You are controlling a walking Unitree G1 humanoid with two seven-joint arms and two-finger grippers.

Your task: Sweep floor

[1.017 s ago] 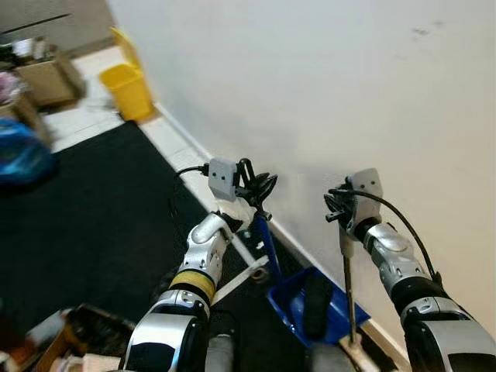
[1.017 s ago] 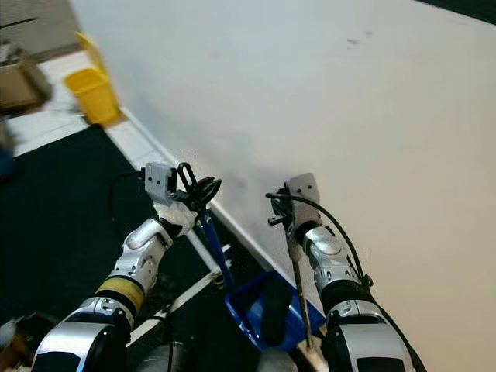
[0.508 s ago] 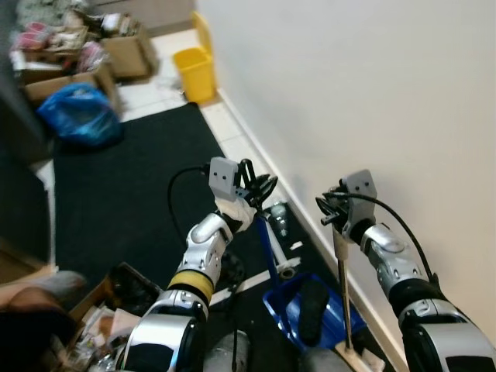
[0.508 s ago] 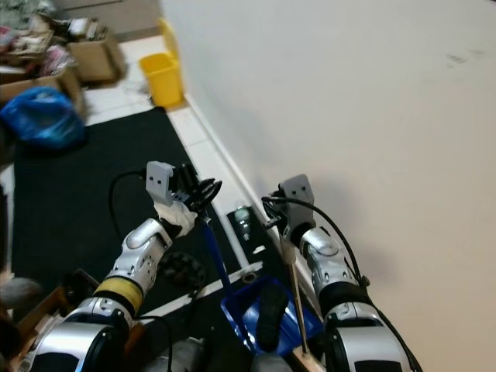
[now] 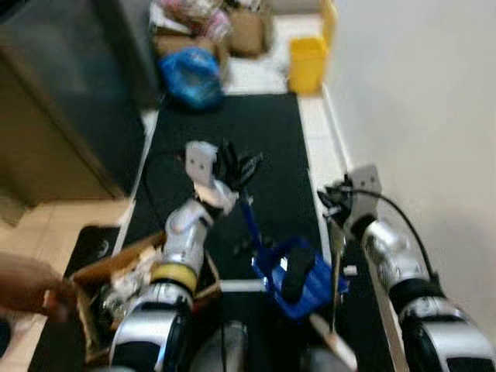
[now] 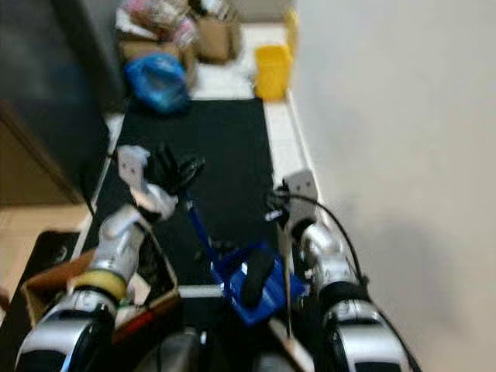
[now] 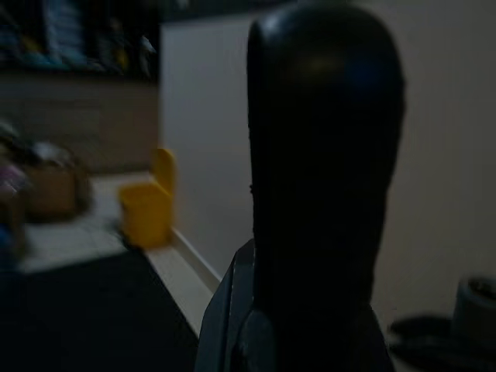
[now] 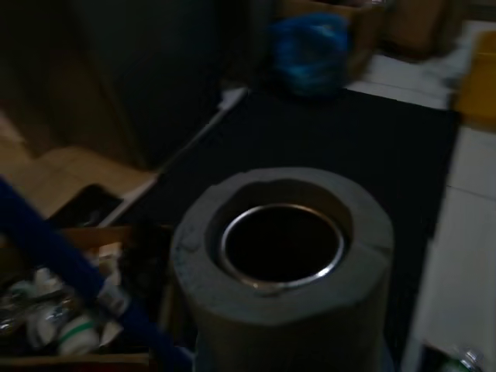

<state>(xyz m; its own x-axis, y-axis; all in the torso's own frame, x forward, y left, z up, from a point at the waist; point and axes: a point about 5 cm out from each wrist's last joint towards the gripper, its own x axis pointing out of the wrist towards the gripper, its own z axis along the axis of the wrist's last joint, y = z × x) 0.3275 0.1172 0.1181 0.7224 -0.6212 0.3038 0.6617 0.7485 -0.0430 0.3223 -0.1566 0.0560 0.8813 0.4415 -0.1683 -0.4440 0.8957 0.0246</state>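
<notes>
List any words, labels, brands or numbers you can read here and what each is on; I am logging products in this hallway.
No text can be read in these blurred views.
Yellow bin: no marking visible.
Blue bag: none visible.
Blue dustpan: none visible.
Cardboard box by the left arm: its contents may carry labels, too blurred to read.
Bottle in the right wrist view: label too dark to read.

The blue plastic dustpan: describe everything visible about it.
The blue plastic dustpan is a bright blue scoop on a long, thin blue handle. It hangs low in front of the robot, above the black floor mat, with the handle slanting up to the left pincer, which grips its top end. A dark oblong shape lies across the scoop; the blur hides what it is. The thin metal broom pole, held in the right pincer, runs down just beside the scoop's right edge.
</notes>
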